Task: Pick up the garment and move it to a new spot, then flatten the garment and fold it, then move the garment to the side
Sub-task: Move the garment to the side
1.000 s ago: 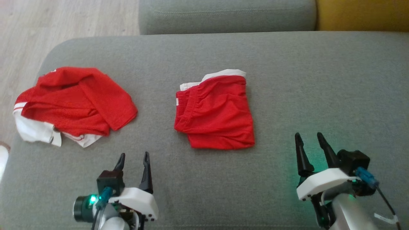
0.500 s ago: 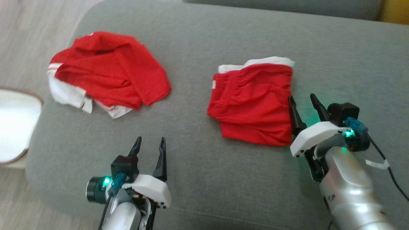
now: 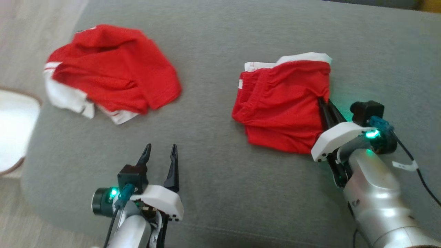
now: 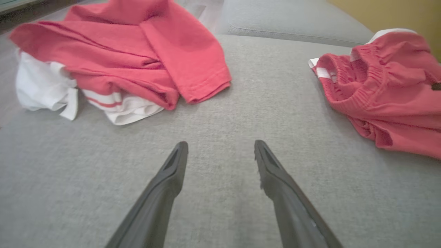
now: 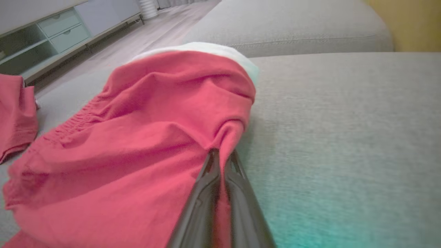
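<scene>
The garment (image 3: 279,103) is a folded pair of red shorts with white trim, lying right of centre on the grey sofa seat (image 3: 241,193). My right gripper (image 3: 324,101) is shut on its right edge, and the cloth bunches into a pinch between the fingers. In the right wrist view the gripper (image 5: 222,153) clamps a red fold of the garment (image 5: 137,144). My left gripper (image 3: 160,148) hovers open over bare cushion near the front edge. The left wrist view has its jaws (image 4: 220,146) spread with nothing between them, and the garment (image 4: 386,100) lies off to the right.
A second red and white garment (image 3: 110,72) lies crumpled at the seat's far left (image 4: 137,51). A white round object (image 3: 13,131) stands beyond the sofa's left edge. The back cushion (image 5: 293,27) rises behind the seat, and a low cabinet (image 5: 51,31) stands across the floor.
The head camera has tilted and turned. My right gripper has reached forward to the garment's right edge and shut on it. The left gripper stays open in place.
</scene>
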Tool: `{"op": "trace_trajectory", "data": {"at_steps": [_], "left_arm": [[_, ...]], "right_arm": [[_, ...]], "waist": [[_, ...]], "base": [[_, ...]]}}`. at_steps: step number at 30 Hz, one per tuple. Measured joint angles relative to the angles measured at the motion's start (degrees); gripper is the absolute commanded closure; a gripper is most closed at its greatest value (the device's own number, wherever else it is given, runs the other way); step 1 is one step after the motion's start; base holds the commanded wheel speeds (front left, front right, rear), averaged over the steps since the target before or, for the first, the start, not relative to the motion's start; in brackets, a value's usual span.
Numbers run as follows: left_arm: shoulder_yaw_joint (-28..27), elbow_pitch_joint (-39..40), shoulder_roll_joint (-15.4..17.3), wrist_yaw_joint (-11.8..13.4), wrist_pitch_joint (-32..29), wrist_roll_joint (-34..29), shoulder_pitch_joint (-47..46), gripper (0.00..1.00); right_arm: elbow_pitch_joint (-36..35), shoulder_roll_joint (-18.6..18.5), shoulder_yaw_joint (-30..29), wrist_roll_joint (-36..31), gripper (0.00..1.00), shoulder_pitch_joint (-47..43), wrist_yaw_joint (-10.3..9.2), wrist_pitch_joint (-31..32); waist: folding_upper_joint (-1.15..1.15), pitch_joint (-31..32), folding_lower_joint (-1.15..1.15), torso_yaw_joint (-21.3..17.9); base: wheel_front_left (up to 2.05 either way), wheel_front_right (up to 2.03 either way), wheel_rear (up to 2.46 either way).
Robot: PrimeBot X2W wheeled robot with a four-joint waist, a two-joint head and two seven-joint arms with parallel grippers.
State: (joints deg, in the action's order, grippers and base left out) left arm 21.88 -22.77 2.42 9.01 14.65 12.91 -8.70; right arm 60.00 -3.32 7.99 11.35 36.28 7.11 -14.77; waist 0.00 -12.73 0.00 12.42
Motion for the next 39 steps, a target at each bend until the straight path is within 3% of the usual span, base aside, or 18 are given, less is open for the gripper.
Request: {"op": "trace_trajectory", "data": {"at_steps": [7,19,24,27,30,34,35,39], "left_arm": [[0.1,-0.1,0.0,-0.8,0.0,-0.9,-3.2,0.0],[1.5,-1.8,0.0,-3.0,0.0,-2.8,-7.0,0.0],[1.5,-2.8,0.0,-3.6,0.0,-3.6,-7.1,0.0],[1.7,-3.0,0.0,-4.3,0.0,-3.9,-7.1,0.0],[1.6,-3.1,0.0,-4.5,0.0,-4.8,-7.4,0.0],[1.3,-2.5,0.0,-5.0,0.0,-5.4,-8.4,0.0],[1.1,-1.9,0.0,-5.0,0.0,-5.7,-8.4,0.0],[-0.6,-1.3,0.0,-4.9,0.0,-5.9,-8.4,0.0]], "right_arm": [[-3.1,0.1,2.8,1.4,1.0,-0.8,0.0,0.0],[-6.9,0.1,4.6,4.7,1.0,-4.0,0.0,0.0],[-8.0,0.1,3.3,3.9,1.0,-4.0,0.0,0.0],[-6.9,0.0,0.4,-0.6,1.0,-3.0,0.0,0.0],[-4.6,-1.5,-2.9,-5.8,1.0,0.9,0.0,0.0],[-1.0,-7.4,-9.0,-12.4,1.0,7.1,0.0,0.0],[1.2,-10.6,-12.8,-15.3,1.0,9.4,0.0,0.0],[3.7,-15.1,-20.5,-20.7,1.0,11.8,0.0,0.2]], "waist": [[0.0,0.3,0.0,-9.2],[0.0,-0.5,0.0,-30.4],[0.0,-1.8,0.0,-36.3],[0.0,-3.4,0.01,-36.9],[0.0,-4.4,0.0,-35.1],[0.0,-5.7,0.0,-30.8],[0.0,-6.4,0.0,-28.6],[0.0,-8.1,0.0,-24.7]], "base": [[0.0,0.0,0.0],[0.0,0.0,0.0],[0.0,0.0,0.0],[0.0,0.0,0.0],[0.0,0.0,0.0],[0.0,0.0,0.0],[0.0,0.0,0.0],[0.0,0.0,0.0]]}}
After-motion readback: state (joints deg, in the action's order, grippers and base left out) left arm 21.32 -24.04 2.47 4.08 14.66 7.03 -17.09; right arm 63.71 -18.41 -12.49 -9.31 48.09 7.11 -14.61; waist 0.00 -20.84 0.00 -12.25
